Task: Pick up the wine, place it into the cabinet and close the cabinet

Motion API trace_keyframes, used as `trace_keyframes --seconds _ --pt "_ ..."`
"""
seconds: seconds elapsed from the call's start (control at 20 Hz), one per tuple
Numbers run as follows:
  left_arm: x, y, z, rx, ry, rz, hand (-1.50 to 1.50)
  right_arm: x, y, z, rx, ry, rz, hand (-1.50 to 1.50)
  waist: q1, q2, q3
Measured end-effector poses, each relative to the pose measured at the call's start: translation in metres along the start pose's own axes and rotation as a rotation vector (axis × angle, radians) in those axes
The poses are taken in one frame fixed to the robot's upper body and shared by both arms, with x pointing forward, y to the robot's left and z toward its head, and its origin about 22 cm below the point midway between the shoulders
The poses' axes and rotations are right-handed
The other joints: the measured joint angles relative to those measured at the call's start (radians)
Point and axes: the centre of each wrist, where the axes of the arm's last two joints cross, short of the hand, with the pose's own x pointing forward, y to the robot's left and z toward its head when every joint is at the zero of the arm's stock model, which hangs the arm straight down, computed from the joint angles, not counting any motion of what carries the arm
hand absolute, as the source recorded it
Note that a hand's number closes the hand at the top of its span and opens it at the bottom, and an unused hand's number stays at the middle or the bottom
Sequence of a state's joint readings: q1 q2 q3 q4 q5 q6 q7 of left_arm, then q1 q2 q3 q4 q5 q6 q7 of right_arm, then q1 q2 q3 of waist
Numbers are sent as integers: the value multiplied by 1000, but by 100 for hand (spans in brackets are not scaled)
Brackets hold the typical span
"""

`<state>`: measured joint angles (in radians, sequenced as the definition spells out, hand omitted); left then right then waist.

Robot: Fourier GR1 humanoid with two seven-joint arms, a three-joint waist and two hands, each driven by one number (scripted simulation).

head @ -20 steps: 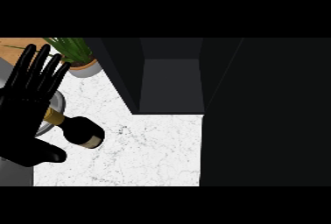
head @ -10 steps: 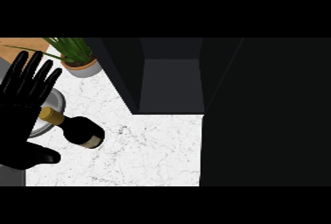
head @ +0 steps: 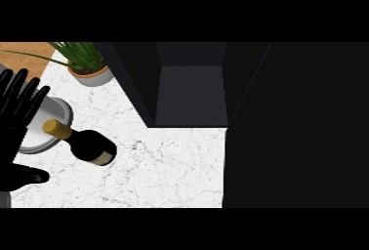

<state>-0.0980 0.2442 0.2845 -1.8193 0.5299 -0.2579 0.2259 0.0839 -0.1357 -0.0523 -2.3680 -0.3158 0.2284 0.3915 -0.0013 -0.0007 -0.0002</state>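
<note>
The wine bottle [head: 86,145] is dark with a gold cap and stands on the white marble counter [head: 166,171], its top overlapping the right rim of a grey plate in this view. My left hand [head: 16,122] shows at the left edge, open with fingers straight and pointing up, its thumb low beside the bottle; it is apart from the bottle. The dark cabinet [head: 192,95] is open at the back centre, its inside bare. My right hand does not show.
A grey plate [head: 45,139] lies left of the bottle. A potted green plant [head: 89,68] stands at the back left, next to a wooden board [head: 25,54]. A large dark panel [head: 296,127] fills the right side.
My left hand has slid left towards the view's edge, uncovering the bottle's neck and more of the plate. The bottle has not moved.
</note>
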Motion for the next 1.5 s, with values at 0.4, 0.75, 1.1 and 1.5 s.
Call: trace_keyframes --seconds 0.4,0.75,1.1,1.5 --pt "-27 29 11 29 41 -24 -150 -1 -2 1 -5 6 -5 -150 -1 0 0" --pt "-57 48 13 50 74 -45 -150 0 -1 -2 -1 -8 -10 -150 -2 1 0" --pt "-83 72 24 66 102 -62 -150 -2 9 -1 17 -8 -19 -150 -2 1 0" --pt "-110 83 31 60 133 -77 -150 -5 11 3 14 7 -22 -150 -2 1 0"
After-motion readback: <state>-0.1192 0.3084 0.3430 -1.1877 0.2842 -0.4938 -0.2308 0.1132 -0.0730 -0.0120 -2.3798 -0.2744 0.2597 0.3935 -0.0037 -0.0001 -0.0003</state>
